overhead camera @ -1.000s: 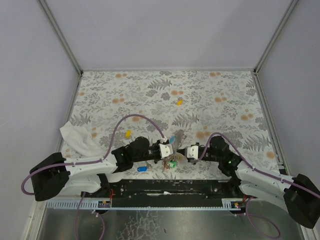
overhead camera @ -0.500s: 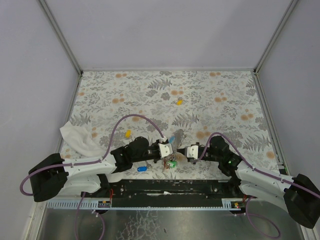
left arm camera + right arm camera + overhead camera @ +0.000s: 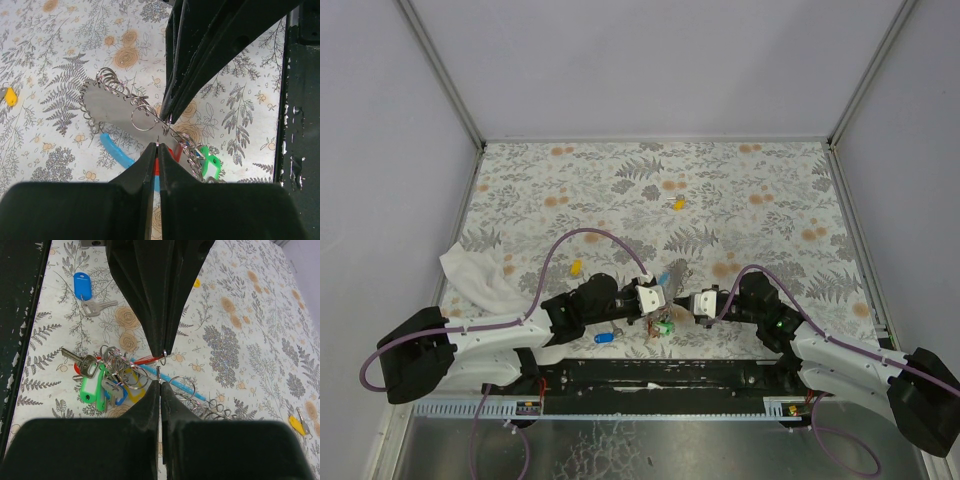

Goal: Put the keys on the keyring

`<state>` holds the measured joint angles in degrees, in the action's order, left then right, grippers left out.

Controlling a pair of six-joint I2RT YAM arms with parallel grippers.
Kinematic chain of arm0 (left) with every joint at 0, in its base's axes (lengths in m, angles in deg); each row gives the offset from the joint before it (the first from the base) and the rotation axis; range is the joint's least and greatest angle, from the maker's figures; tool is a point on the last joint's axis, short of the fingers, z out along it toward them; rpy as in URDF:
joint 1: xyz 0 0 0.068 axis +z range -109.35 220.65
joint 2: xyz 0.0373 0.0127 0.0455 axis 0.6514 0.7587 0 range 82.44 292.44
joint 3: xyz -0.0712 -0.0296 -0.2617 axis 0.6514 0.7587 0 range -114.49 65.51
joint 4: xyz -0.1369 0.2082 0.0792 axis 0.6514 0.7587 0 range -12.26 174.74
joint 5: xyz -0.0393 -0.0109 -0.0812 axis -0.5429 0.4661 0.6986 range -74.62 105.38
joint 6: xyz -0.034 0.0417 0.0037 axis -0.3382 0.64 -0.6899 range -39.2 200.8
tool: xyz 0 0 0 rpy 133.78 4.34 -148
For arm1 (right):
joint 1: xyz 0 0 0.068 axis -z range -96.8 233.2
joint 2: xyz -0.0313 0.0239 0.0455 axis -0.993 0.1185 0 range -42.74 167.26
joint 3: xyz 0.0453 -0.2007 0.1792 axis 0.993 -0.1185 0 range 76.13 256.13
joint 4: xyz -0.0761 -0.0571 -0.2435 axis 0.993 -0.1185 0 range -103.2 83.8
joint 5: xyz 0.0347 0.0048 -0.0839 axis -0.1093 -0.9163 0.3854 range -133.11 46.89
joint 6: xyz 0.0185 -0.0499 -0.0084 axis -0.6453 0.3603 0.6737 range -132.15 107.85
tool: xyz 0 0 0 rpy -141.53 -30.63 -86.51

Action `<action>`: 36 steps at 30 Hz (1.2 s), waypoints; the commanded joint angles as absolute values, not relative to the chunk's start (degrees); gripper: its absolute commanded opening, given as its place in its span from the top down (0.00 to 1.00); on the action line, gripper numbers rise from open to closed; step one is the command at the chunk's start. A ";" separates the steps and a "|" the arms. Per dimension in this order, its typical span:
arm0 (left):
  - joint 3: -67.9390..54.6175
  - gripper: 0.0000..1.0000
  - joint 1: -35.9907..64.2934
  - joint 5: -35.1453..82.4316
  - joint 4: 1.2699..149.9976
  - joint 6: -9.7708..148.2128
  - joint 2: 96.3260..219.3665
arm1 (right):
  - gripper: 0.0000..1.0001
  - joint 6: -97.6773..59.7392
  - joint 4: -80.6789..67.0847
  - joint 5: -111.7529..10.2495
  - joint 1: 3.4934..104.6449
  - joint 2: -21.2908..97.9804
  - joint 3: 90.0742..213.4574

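My two grippers meet tip to tip over the keyring cluster near the table's front edge. The left gripper is shut on a thin metal ring, seen edge-on, with a red key head trailing from it. The right gripper is also shut on a thin metal ring standing edge-on. Beneath them lie a flat grey piece edged with metal rings, a light-blue strip and a bunch of keys with green, blue and yellow heads. I cannot tell which held ring belongs to the grey piece.
A loose blue key lies near the front edge. One yellow key sits left of the grippers, another farther back. A white cloth is bunched at the left edge. The black base rail runs along the front.
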<state>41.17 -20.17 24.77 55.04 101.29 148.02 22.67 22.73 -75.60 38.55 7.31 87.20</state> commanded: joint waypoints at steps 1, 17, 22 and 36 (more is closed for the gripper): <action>40.47 1.00 -20.58 25.22 52.29 102.42 147.45 | 1.00 22.09 25.92 -76.10 38.11 6.66 89.68; 40.41 1.00 -20.56 27.54 52.07 102.59 147.63 | 1.00 21.35 26.15 -74.75 38.11 6.83 89.67; 40.42 1.00 -20.58 27.51 52.07 102.72 147.54 | 1.00 21.16 26.11 -74.21 38.11 7.01 89.75; 40.33 1.00 -20.60 26.58 51.90 102.87 147.77 | 1.00 21.49 25.79 -75.15 38.13 7.14 89.92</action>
